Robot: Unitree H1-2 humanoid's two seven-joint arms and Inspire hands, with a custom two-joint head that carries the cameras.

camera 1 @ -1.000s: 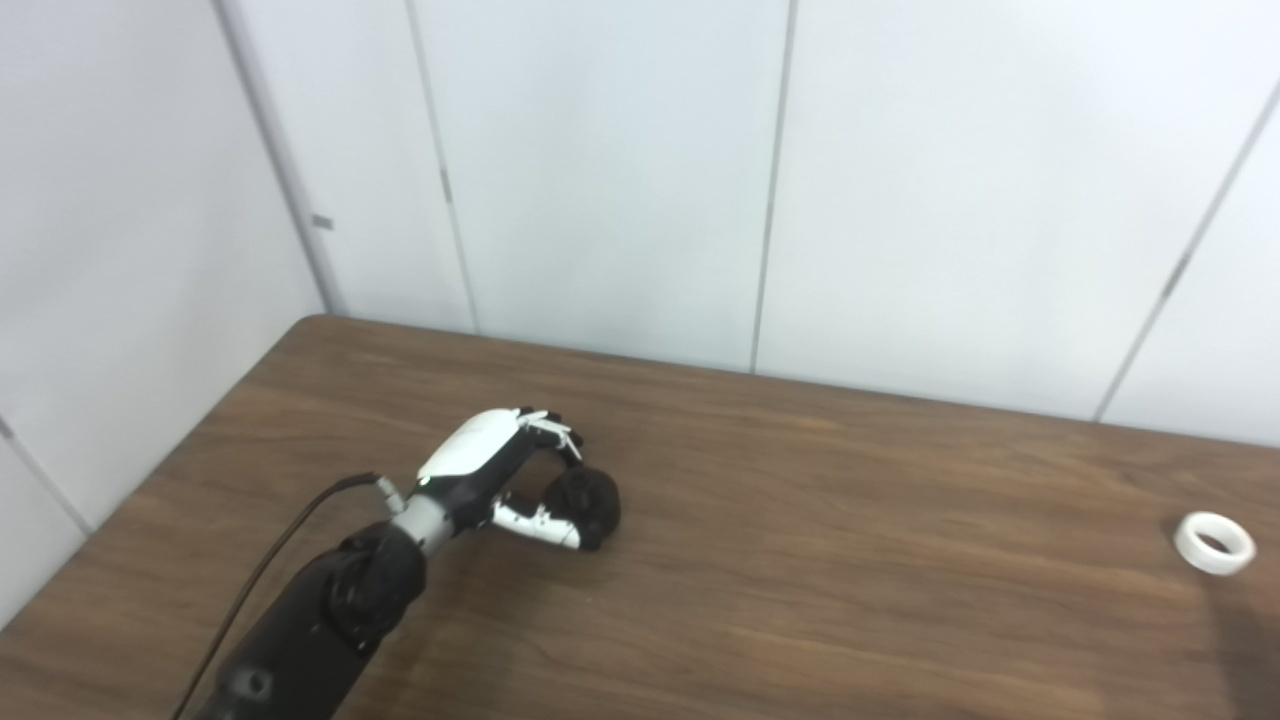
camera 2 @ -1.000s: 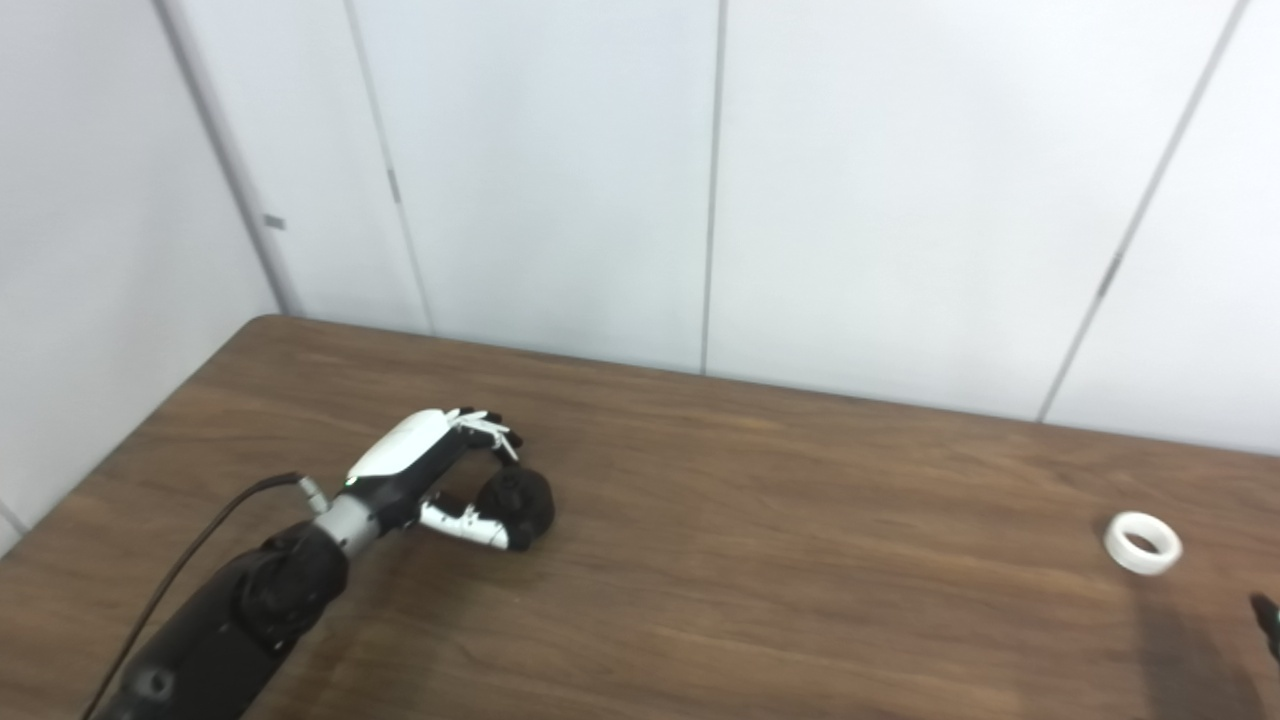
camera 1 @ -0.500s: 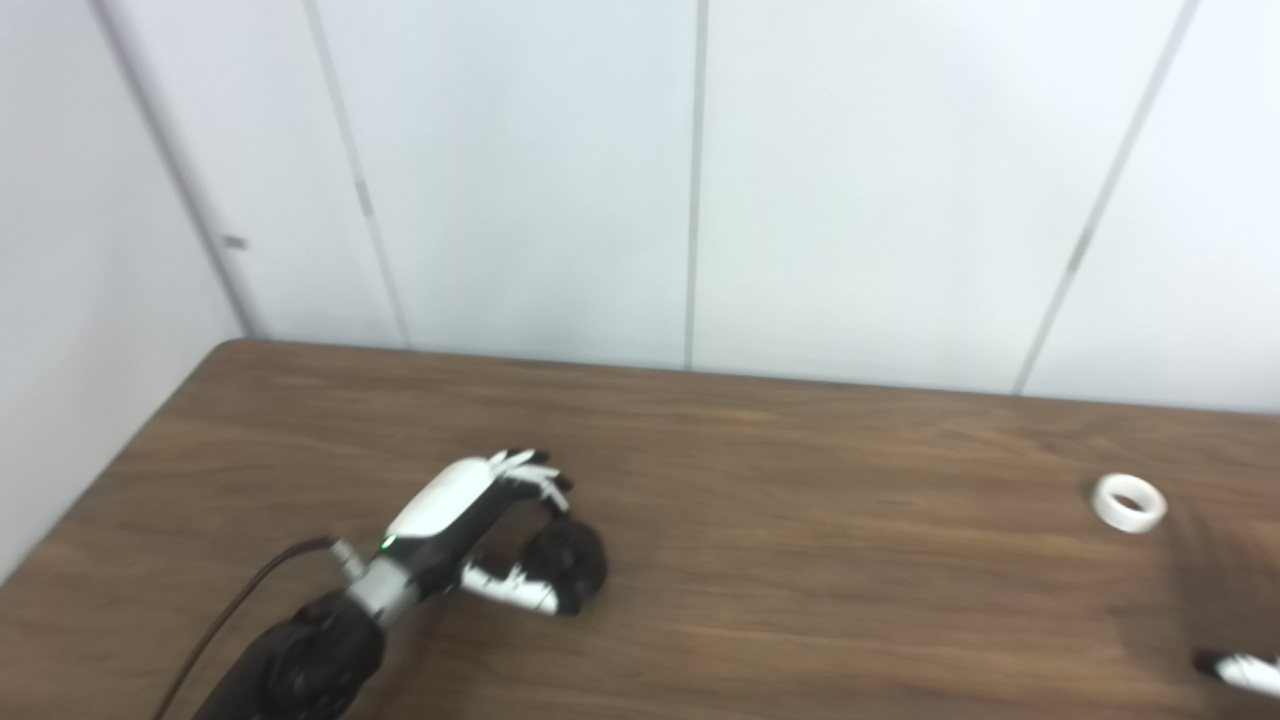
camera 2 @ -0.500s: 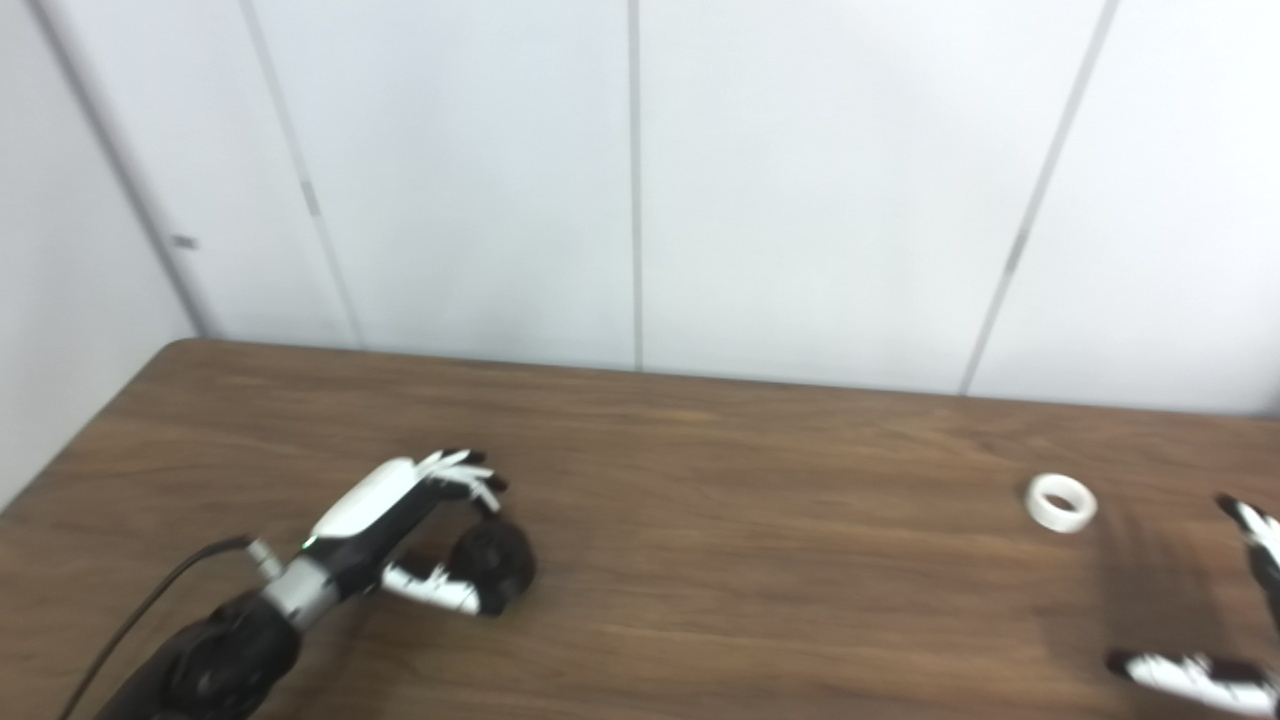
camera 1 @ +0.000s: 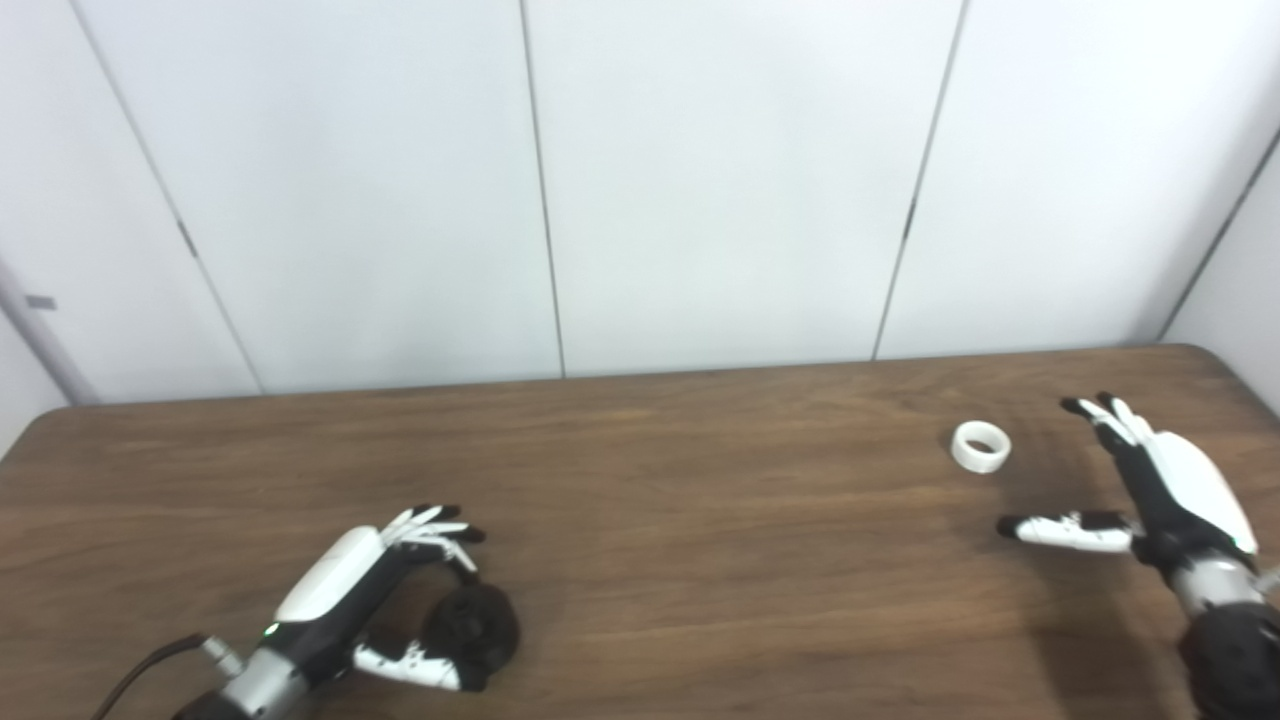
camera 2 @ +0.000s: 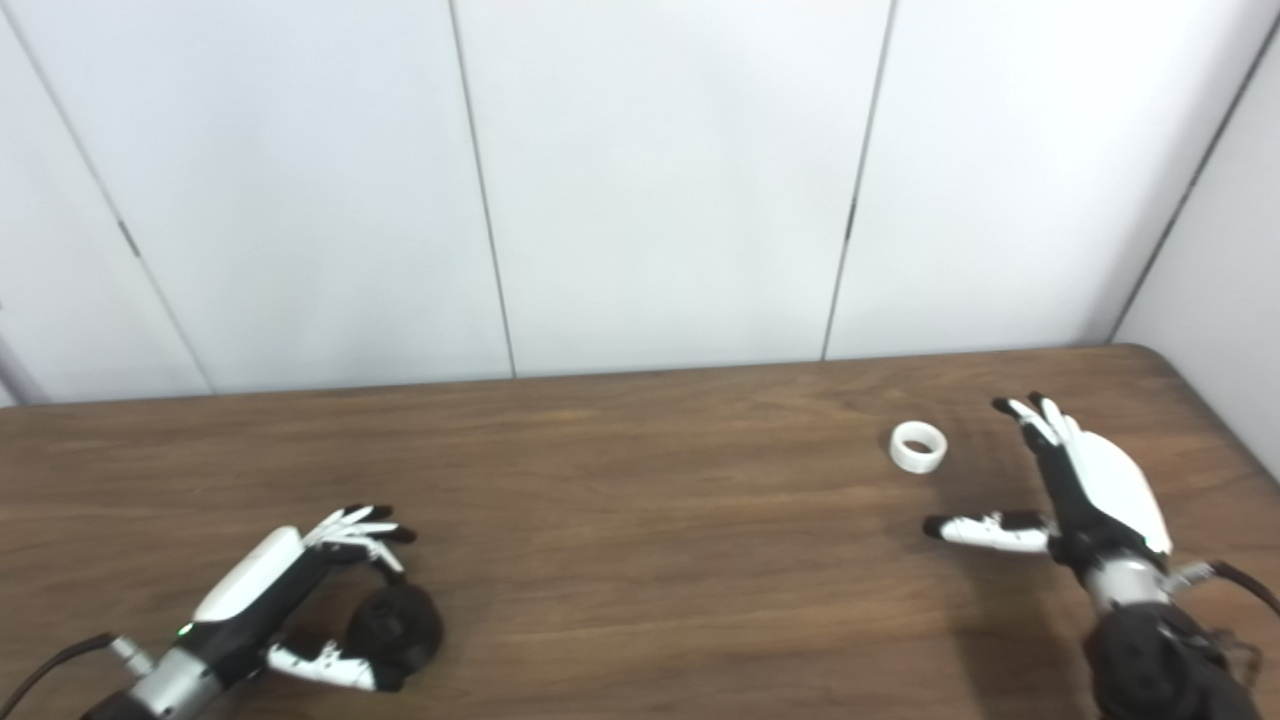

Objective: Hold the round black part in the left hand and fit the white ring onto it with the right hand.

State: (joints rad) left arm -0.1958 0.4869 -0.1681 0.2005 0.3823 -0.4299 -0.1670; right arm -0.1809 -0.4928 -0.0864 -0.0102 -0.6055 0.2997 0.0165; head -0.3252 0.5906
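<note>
The round black part rests on the brown table at the near left. My left hand is curled around it: the fingers arch over its top and the thumb lies against its near side. It also shows in the right eye view. The white ring lies flat on the table at the far right. My right hand is open and empty, with its fingers spread. It hovers just right of the ring and a little nearer to me, apart from it.
The table's far edge runs along a white panelled wall. Its rounded right corner is close behind my right hand. The table's far left corner shows at the picture's left edge.
The camera has swung to the right, so the whole scene shifted left. My right hand has come into view and risen beside the ring. My left hand keeps the same curl around the black part.
</note>
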